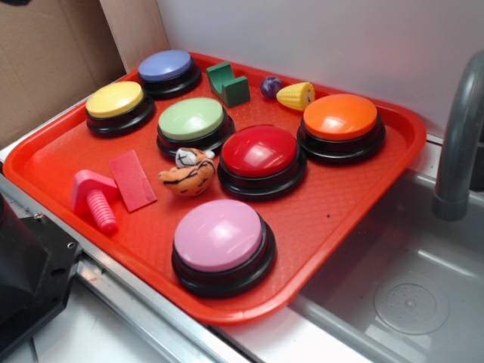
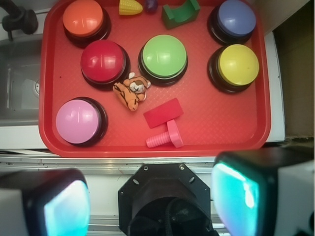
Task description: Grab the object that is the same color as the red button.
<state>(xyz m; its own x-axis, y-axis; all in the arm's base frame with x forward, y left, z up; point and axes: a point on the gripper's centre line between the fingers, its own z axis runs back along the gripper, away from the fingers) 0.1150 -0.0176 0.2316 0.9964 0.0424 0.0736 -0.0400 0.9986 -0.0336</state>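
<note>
open claw (image 2: pixel 152 196) hangs well apart from red tile (image 2: pixel 163 112).

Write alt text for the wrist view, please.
Seen from above, a red tray holds six dome buttons, the red button among them, with a flat red tile beside a pink bolt and a tiger toy. The tool's fingers sit wide apart below.

Wrist view: gripper (image 2: pixel 150 204) fingers (image 2: pixel 59 204) blurred, cut by lower frame edge; tips out of frame, but jaws are wide open. Corn cob (image 2: pixel 131 6) and purple ball (image 2: pixel 151 4) clipped by top edge. Faucet (image 2: pixel 17 19) cut at upper left.

Exterior view: faucet (image 1: pixel 460 136) cut at right edge. Dark robot base (image 1: pixel 26 280) lower left, mostly out of frame. Purple ball (image 1: pixel 271 86) too small for detail.
</note>
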